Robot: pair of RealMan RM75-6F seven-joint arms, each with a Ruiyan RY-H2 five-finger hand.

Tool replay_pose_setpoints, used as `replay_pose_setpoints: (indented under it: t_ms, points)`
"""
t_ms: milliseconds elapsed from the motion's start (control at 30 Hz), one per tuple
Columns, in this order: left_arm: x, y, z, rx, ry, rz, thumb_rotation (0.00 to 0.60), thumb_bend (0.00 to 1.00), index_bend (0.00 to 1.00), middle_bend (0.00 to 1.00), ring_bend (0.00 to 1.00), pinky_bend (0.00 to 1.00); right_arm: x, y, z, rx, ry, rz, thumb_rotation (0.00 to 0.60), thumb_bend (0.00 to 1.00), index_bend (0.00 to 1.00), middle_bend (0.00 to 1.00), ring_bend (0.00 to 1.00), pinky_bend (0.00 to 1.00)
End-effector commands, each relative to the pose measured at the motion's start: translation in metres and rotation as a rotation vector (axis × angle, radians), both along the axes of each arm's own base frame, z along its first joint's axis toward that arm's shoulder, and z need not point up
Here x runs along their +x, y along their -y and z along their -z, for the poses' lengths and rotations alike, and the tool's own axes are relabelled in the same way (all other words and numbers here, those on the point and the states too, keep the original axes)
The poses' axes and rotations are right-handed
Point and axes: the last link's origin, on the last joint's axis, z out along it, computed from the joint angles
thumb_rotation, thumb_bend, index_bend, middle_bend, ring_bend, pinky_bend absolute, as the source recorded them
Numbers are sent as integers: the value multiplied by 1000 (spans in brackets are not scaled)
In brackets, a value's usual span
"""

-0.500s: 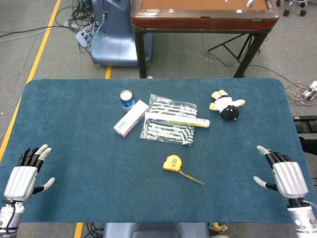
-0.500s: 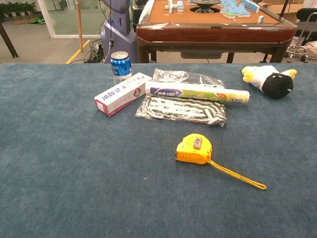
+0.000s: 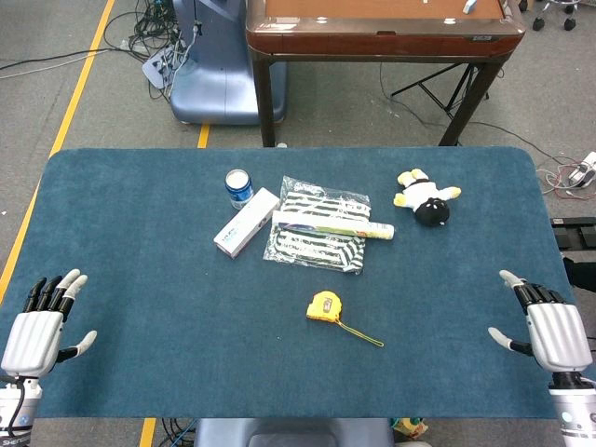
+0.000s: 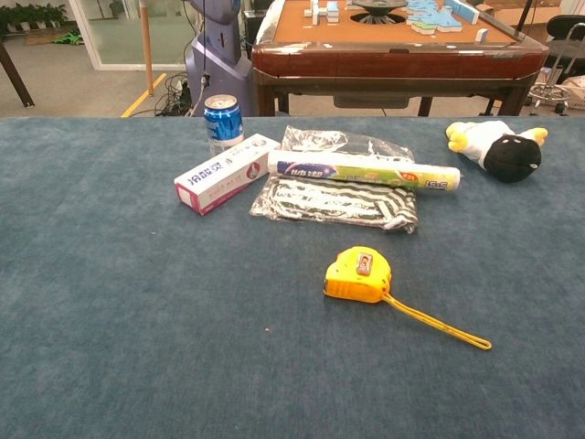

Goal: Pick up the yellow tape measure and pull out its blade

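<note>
The yellow tape measure [image 3: 325, 305] lay flat mid-desk [image 3: 140, 233], its thin strap trailing right. It was probably dense, hard-cased and smooth, so best gripped across its flat sides. Left robot hand [image 3: 37, 328] and right robot hand [image 3: 551, 331], fingers apart and empty, stayed at the near corners.

Robot lab: yellow floor tape [image 3: 82, 86], loose cables [image 3: 140, 33], blue machine base [image 3: 212, 79], mahjong table [image 4: 398, 41] behind blue surface [image 3: 140, 233].

On the blue tabletop [image 4: 91, 302] you see a soda can [image 4: 222, 120], white box [image 4: 226, 172], striped bagged cloth [image 4: 338, 201], long tube [image 4: 364, 170] and plush toy [image 4: 498, 147].
</note>
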Motion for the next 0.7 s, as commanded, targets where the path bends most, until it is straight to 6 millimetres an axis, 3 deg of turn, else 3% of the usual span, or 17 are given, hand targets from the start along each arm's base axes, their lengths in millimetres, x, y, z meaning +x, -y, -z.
replay_pose_setpoints:
  t_ms: [33,333,700]
  points:
    - [0,0,0,-3,0,-2,600,192,111,86,74,5,0,0,-1,-3,-1,7,600,113,176,313,321,375]
    - [2,4,4,-21,10,6,600,193,111,86,74,5,24,13,17,27,17,-4,600,109,176,313,321,375]
    - [2,12,1,-21,16,17,600,192,111,86,74,5,67,36,63,163,47,-57,600,50,168,309,321,376]
